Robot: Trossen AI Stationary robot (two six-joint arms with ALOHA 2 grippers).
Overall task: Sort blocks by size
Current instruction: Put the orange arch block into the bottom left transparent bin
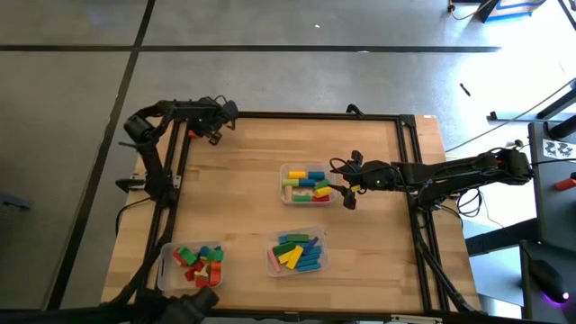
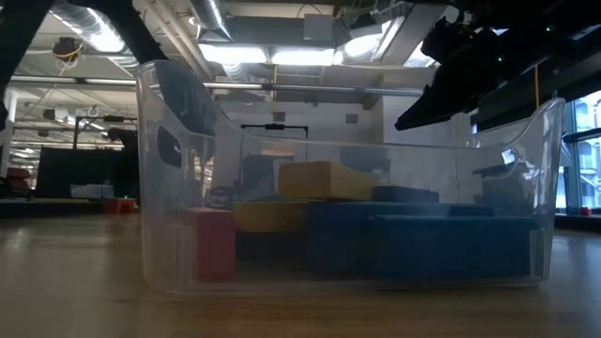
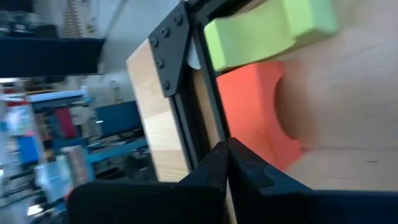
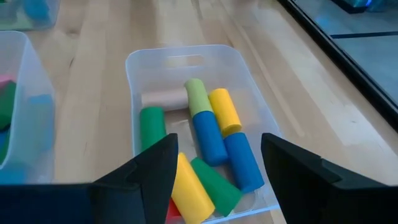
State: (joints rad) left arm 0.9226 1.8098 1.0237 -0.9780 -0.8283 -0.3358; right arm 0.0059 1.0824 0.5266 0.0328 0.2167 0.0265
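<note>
- At the far left corner of the surface (image 1: pixel 243 198), the left claw (image 3: pixel 227 163) is pinched completely shut with nothing between its fingers, as far as I can see. Its tips point at a red block (image 3: pixel 258 112) just past them, and a green block (image 3: pixel 267 31) sits right behind that one, both tucked against the black corner frame (image 3: pixel 177 43).
- My read: this is the "fetch the strays" step, and those two loose blocks aren't in any tray yet. The next move would be to open up, line the fingers up on either side of the red one, and close on it properly. The frame is right beside it, so there isn't much room to get in.
- The left arm is folded back along the left edge, with its wrist turned in toward that corner.
- Over in the middle, the right claw (image 4: pixel 217 171) hangs partly open and empty above the near end of the middle tray (image 4: pixel 180 59). Below it are the blocks (image 4: pixel 208 140) in blue, yellow, green and tan.
- The right arm is stretched out nearly straight from the right side of the surface.
- Farther out, a front tray (image 1: pixel 270 261) and a front-left tray (image 1: pixel 165 265) each hold their own batch, so most of the sorting looks done.
</note>
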